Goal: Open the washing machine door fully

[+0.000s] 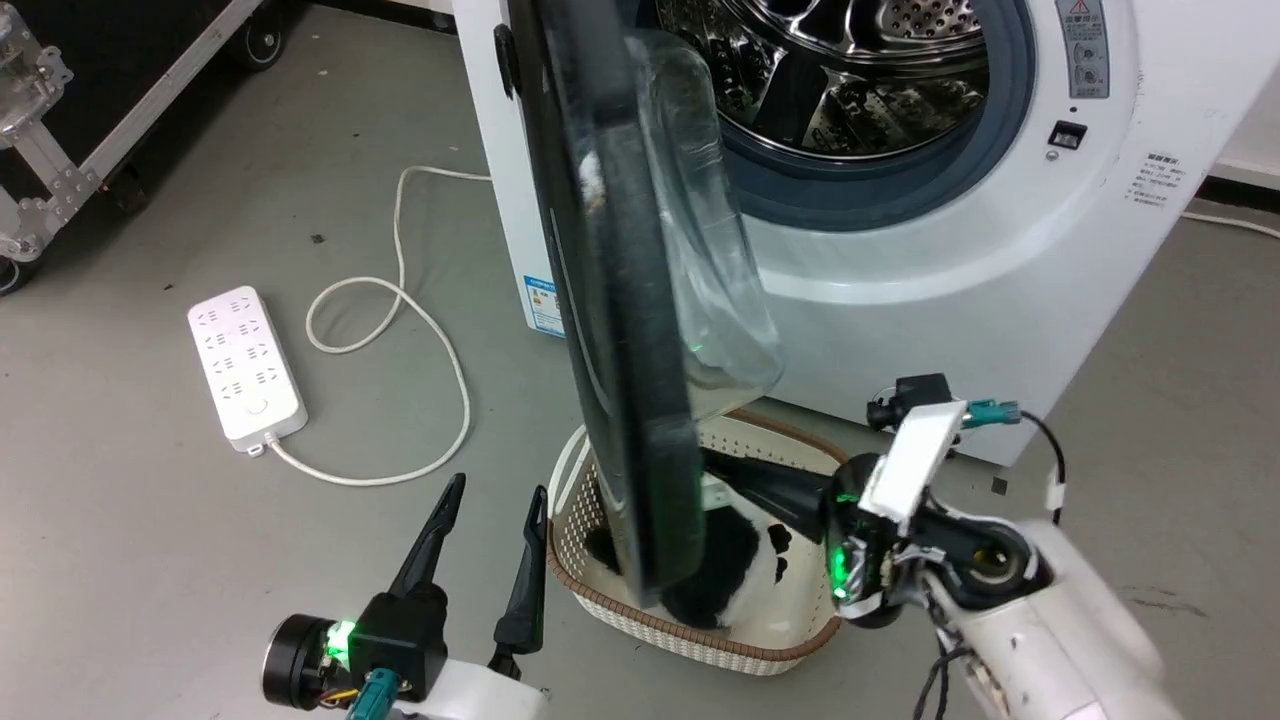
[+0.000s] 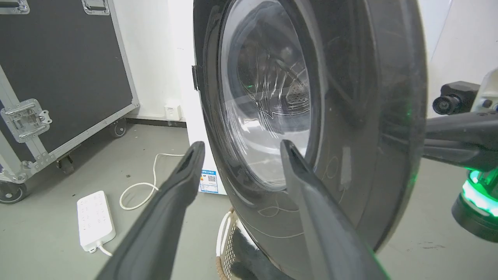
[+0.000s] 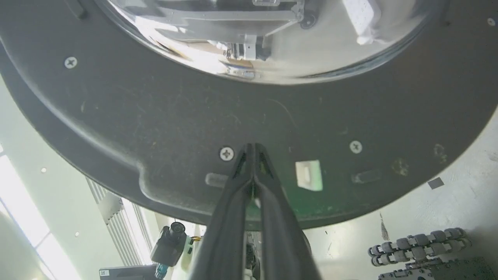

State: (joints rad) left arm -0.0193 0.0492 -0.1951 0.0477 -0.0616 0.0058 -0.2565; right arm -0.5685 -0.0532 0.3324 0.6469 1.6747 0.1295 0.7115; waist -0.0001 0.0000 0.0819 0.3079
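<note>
1. While the washing machine door [image 1: 620, 330] stands swung out roughly square to the machine front, edge-on in the head view and hanging over the basket [image 1: 700, 645], we judge the step as mid-swing: open, but not fully.
2. We see the right tool [image 3: 253, 149] with its fingers pressed together, pinching nothing, tips against the door's dark inner face just below the glass bowl.
3. We see the left tool [image 1: 500, 487] spread wide and empty on the door's outer side, near it but apart.
4. We note the drum [image 1: 830, 70] is exposed behind the door.
5. Next move, in our judgement: push the inner face further outward, following the arc around the hinge so the tips don't slip off the edge. The left tool needs to be out of the swing path.
</note>
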